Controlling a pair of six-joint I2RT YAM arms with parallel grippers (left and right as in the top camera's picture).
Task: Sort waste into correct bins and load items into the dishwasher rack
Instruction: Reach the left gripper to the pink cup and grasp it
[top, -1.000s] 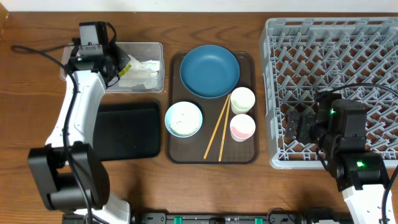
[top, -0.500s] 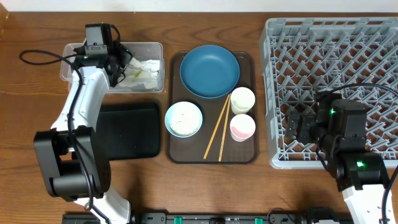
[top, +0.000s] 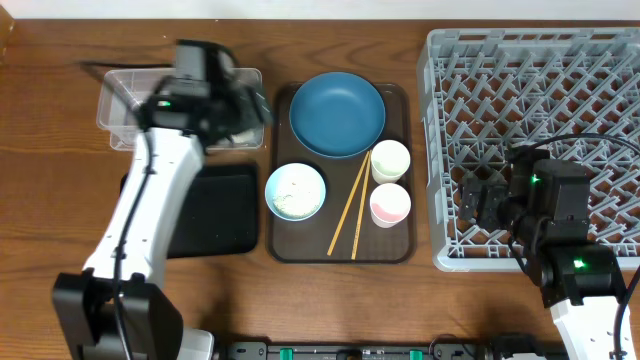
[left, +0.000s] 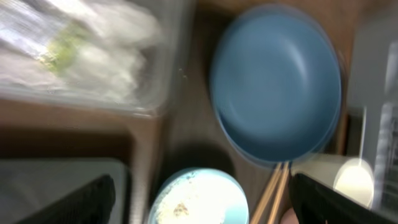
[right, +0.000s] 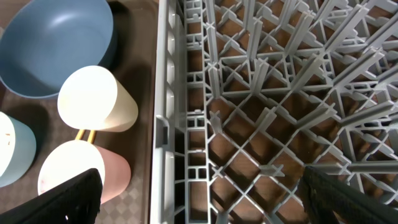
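Even light; heavy motion blur, left wrist view.

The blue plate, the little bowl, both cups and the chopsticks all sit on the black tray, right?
No. In the overhead view the blue plate, little bowl, cream cup, pink cup and chopsticks sit on the brown tray, not the black tray.

Left hand (top: 243, 108) of mine swung right from the middle of the clear plastic rectangular tub (top: 118, 95), now over its right edge beside the brown rectangular serving tray (top: 283, 245), tub's left half uncovered, arm blurred mid-move.
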